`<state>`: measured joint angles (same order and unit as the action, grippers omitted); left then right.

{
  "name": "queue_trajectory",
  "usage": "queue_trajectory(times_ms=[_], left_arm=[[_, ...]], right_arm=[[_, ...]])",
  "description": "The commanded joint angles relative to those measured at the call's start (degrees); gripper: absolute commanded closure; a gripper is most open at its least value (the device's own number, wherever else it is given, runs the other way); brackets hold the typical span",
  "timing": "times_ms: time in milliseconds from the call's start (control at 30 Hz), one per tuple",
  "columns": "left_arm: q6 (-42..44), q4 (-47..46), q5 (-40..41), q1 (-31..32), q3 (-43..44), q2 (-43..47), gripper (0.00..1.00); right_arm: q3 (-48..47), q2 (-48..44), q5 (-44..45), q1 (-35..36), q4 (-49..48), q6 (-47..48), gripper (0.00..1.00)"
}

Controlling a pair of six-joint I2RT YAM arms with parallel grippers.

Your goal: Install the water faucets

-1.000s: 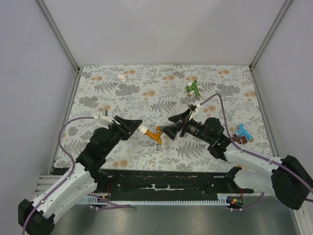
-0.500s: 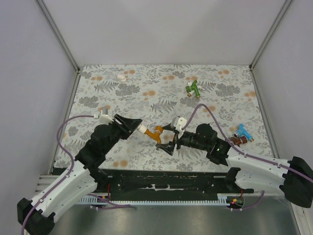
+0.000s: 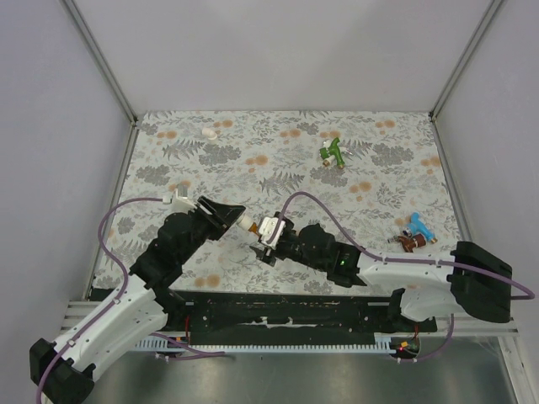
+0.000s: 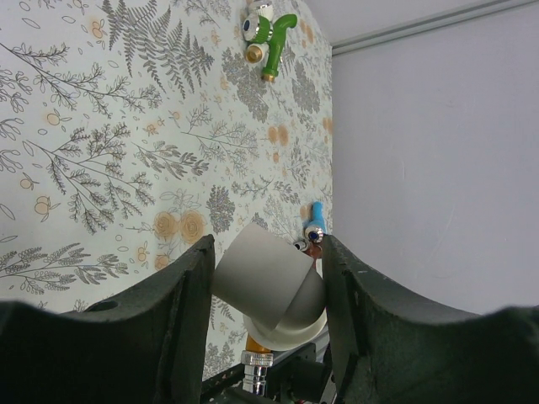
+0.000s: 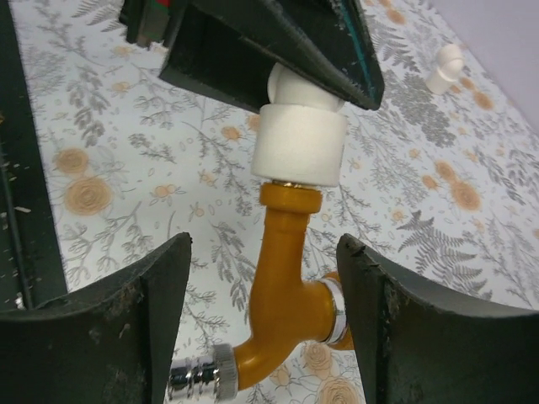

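Observation:
My left gripper (image 3: 237,219) is shut on a white elbow fitting (image 4: 265,290) and holds it above the mat. The orange faucet (image 5: 290,295) hangs from that fitting (image 5: 301,147), screwed into it, chrome spout at the lower left. My right gripper (image 5: 263,252) is open and straddles the orange faucet's body; its right finger (image 5: 396,320) is close to the chrome ring, its left finger stands apart. In the top view the right gripper (image 3: 264,242) covers most of the orange faucet. The green faucet (image 3: 333,152) lies at the back. The blue faucet (image 3: 419,224) and dark red faucet (image 3: 409,242) lie at the right.
A separate white fitting (image 3: 209,132) lies at the back left of the floral mat (image 3: 278,168). Grey walls enclose the mat on three sides. The right arm's purple cable (image 3: 337,227) loops over the mat's middle. A black rail (image 3: 286,307) runs along the near edge.
My right arm has swung left and lower, and its open gripper has come around the orange faucet from the right. My left gripper has kept its hold and place.

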<state>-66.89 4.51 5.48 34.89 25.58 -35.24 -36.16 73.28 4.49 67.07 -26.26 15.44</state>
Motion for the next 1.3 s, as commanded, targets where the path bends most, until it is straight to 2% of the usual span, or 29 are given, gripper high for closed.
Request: queue_trajectory(times_ms=[0,167,300,400,433,467,500,600,667,700,800,867,1267], left_arm=[[-1.75,-2.32,-0.02,0.09,2.19,0.7,0.98],[-1.75,-2.4,-0.38,0.09,2.1,0.97,0.98],[-1.57,-3.02,-0.9,0.17,2.1,1.14,0.98],[-1.05,-3.46,-1.78,0.09,2.1,1.05,0.98],[-0.96,-3.55,-1.96,0.09,2.1,1.05,0.98],[-0.78,-4.07,-2.13,0.09,1.75,1.23,0.94],[-0.87,-4.16,-2.4,0.09,1.23,1.67,0.89],[-0.7,-8.28,-3.19,0.09,-0.62,2.37,0.75],[-0.35,-10.39,-3.98,0.17,-1.58,2.9,0.63],[0.18,-11.45,-4.5,0.09,-1.94,3.16,0.53],[1.76,-12.33,-5.21,0.09,-2.29,3.69,0.36],[3.34,-12.51,-5.21,0.09,-2.47,3.95,0.29],[9.06,-18.4,-13.12,0.09,-2.74,1.76,0.24]], right_arm=[[-4.17,4.58,13.33,1.48,-7.84,3.45,0.25],[-6.81,8.19,16.07,1.84,-7.49,5.56,0.35],[-7.78,8.9,15.38,1.93,-6.17,5.74,0.49],[-8.22,7.77,14.41,1.84,-4.24,5.3,0.7],[-8.22,7.24,14.23,1.84,-3.71,5.13,0.81],[-8.05,6.62,14.14,1.84,-3.36,5.04,0.95],[-8.05,5.66,13.53,1.84,-2.66,4.86,1.0],[-8.66,3.2,11.51,1.57,1.55,4.25,1.0],[-9.45,1.7,9.76,1.14,4.71,3.81,1.0],[-9.71,0.91,8.96,0.87,5.95,3.46,1.0],[-10.68,-1.46,5.19,-0.44,9.99,1.79,1.0],[-11.64,-2.95,3.16,-1.23,13.15,0.65,1.0],[-16.66,-5.07,-1.59,-2.12,23.88,-0.5,1.0]])
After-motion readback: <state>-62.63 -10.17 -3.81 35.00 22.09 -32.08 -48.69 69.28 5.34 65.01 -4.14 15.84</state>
